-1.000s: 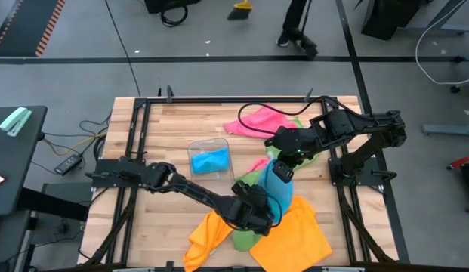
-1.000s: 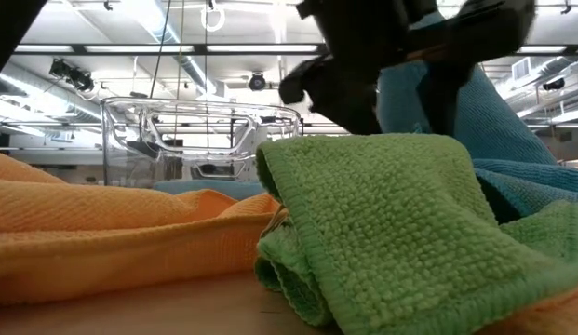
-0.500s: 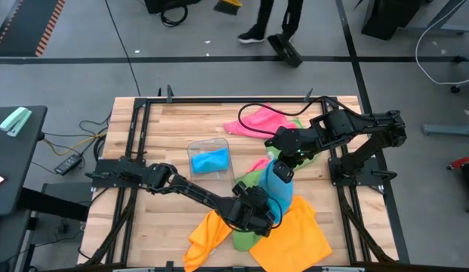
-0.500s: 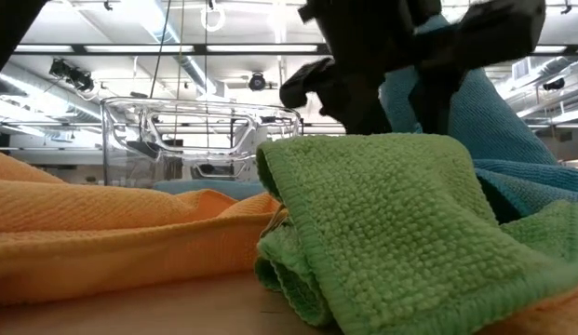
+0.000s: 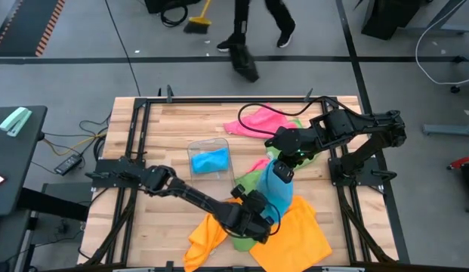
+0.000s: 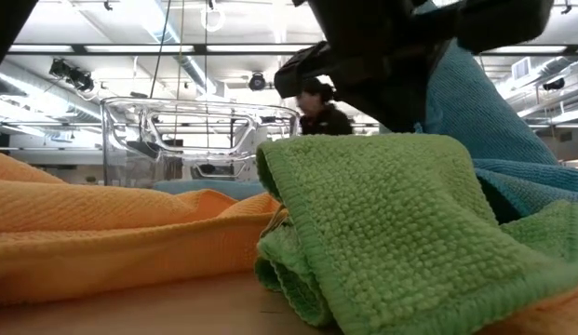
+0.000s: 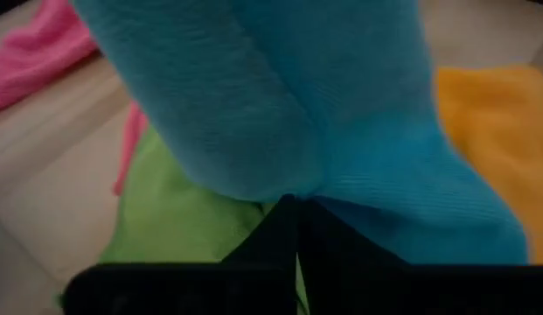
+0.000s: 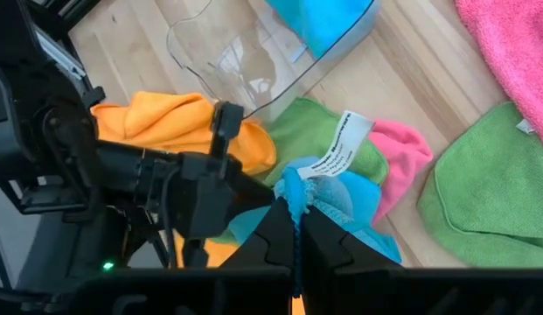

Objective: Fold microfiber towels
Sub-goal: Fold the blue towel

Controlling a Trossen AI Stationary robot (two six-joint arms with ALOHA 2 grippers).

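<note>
Right gripper [image 8: 297, 229]: clamped on blue towel [image 5: 280, 189] top corner, lifting it for folding
Left gripper [image 7: 297, 219]: pinched closed on its lower edge

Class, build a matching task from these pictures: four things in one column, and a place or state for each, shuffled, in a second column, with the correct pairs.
Things
1. blue towel
2. clear plastic tray
3. pink towel
4. left tool

Places or states
A. lying at the table's far edge
B. pinched at two points, by both tools
C. holds another blue cloth
D. shut low on the hanging towel, over the orange and green pile

Pairs: 1-B, 2-C, 3-A, 4-D
</note>
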